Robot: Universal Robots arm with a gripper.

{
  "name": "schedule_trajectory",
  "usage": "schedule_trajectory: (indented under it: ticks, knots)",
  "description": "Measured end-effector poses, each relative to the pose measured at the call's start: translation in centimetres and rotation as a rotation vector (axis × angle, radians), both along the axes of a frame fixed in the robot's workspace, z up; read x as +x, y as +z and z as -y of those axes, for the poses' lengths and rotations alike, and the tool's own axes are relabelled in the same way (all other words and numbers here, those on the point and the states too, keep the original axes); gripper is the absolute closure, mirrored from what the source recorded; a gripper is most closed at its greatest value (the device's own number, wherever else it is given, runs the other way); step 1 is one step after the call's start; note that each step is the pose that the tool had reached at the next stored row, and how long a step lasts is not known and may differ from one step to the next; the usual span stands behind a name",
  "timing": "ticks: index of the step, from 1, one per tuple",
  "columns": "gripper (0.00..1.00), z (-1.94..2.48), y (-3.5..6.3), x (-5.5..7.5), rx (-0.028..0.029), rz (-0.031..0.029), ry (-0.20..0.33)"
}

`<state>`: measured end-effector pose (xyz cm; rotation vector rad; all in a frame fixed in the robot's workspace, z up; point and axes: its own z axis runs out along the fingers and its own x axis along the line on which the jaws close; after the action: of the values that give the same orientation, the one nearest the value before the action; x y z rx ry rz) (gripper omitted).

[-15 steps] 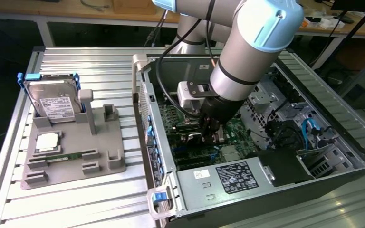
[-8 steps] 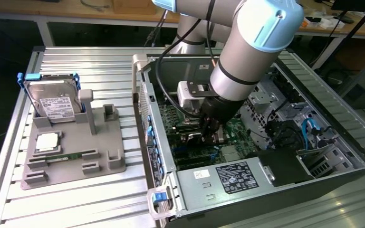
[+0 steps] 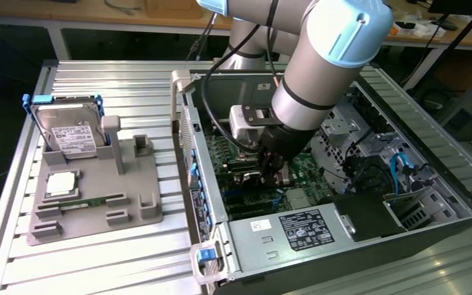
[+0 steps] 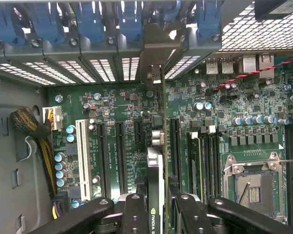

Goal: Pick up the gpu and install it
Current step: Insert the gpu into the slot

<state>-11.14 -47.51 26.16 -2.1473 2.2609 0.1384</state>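
Observation:
My gripper is down inside the open computer case, over the green motherboard. In the wrist view its two black fingers are shut on the gpu. The card is seen edge-on, thin and dark. It stands upright over the motherboard between two black expansion slots. Its silvery bracket reaches up to the vented slot openings in the case's rear wall. I cannot tell whether the card's edge is seated in a slot.
A white slot, memory slots and the open CPU socket lie beside the card. Yellow-black cables run along the case wall. Outside the case, a grey fixture holds a hard drive, a CPU and a green memory stick.

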Motion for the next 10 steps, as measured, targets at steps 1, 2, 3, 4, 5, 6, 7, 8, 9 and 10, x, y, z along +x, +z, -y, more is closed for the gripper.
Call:
schedule_trajectory:
  ticks: [1, 2, 3, 4, 5, 6, 7, 8, 9, 10]
  knots:
    - [0.73, 0.00, 0.00, 0.00, 0.0000, 0.0000, 0.000]
    - [0.73, 0.00, 0.00, 0.00, 0.0000, 0.0000, 0.000]
    - [0.73, 0.00, 0.00, 0.00, 0.0000, 0.0000, 0.000]
    - [0.73, 0.00, 0.00, 0.15, 0.0000, -0.0003, 0.000]
    - [0.73, 0.00, 0.00, 0.31, 0.0000, -0.0001, 0.000]
    - [0.73, 0.00, 0.00, 0.47, 0.0000, 0.0000, 0.000]
    - [0.73, 0.00, 0.00, 0.59, 0.0001, 0.0000, 0.000]
    - [0.73, 0.01, 0.00, 0.60, 0.0000, 0.0000, 0.000]
    - [0.73, 0.00, 0.00, 0.61, -0.0001, 0.0000, 0.000]
    - [0.73, 0.00, 0.00, 0.61, 0.0000, 0.0000, 0.000]
